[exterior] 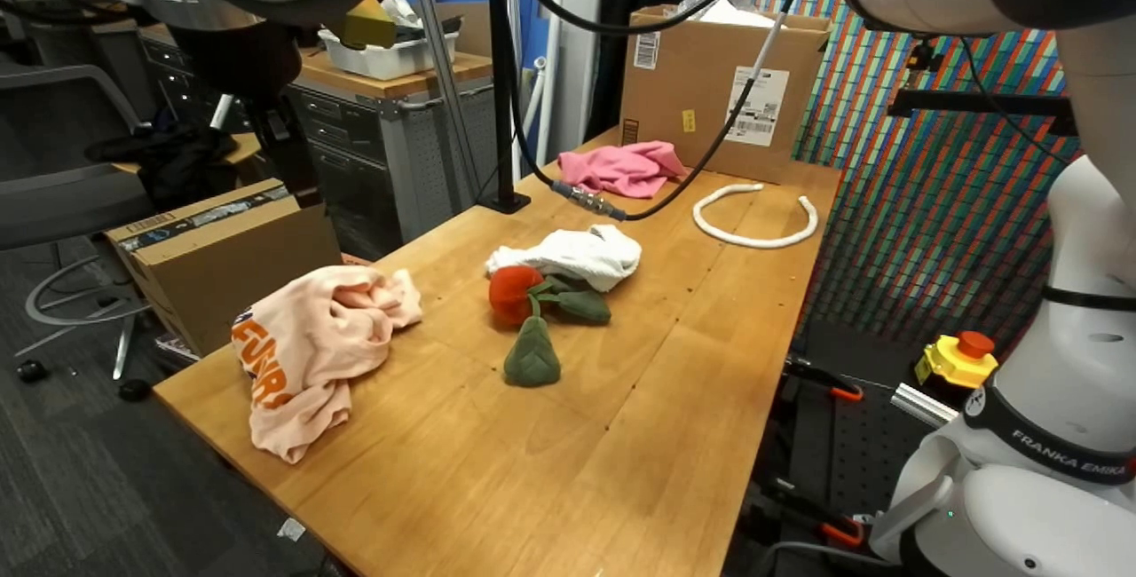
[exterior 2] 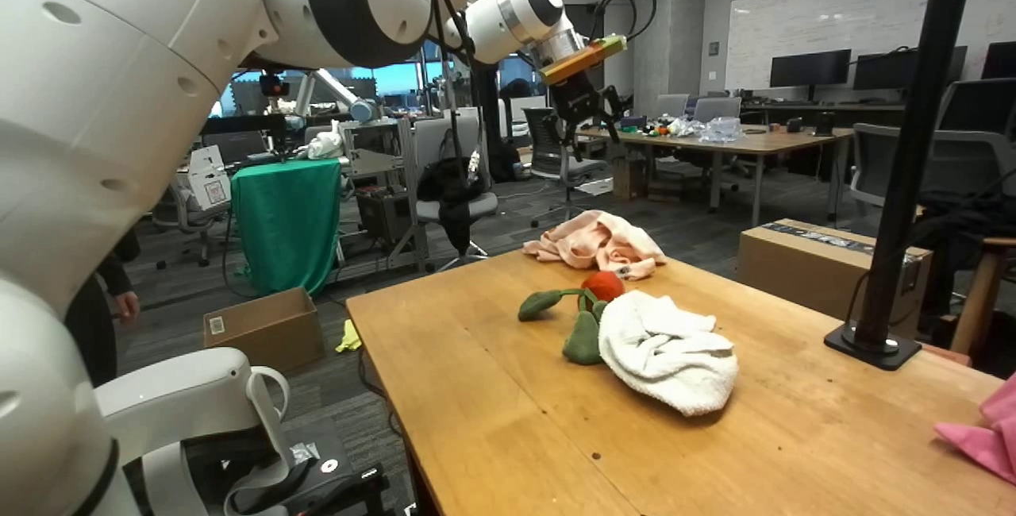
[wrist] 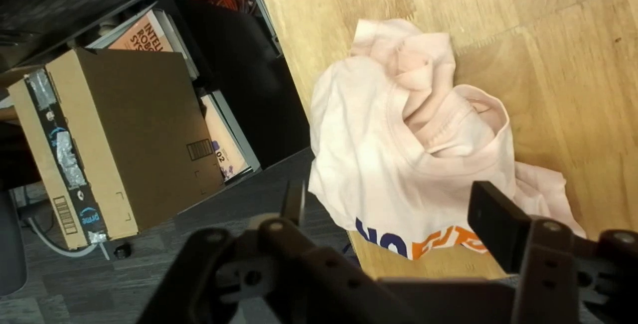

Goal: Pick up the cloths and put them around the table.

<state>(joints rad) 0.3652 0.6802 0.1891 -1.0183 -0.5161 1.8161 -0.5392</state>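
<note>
One peach, orange-lettered fabric cloth (exterior: pixel 311 337) lies slumped, lower left in an exterior view, likely to dress that end of the light-brown wooden bench (exterior: pixel 586 435), the black metal pincer (wrist: pixel 391 209) spread empty above.

In an exterior view, the table (exterior: pixel 577 462) is honey-brown with visible grain. At left, a pale peach cloth (exterior: pixel 319 337) bears orange and navy lettering. Mid-frame come a plain white cloth (exterior: pixel 577 257), a red piece (exterior: pixel 513 295) and dark green pieces (exterior: pixel 532 357); at upper centre, a solid pink cloth (exterior: pixel 621 169). The right-hand backdrop (exterior: pixel 923 240) mixes red, green, blue and orange rectangles. In the wrist view, the claw (wrist: pixel 391 207) is black.
</note>
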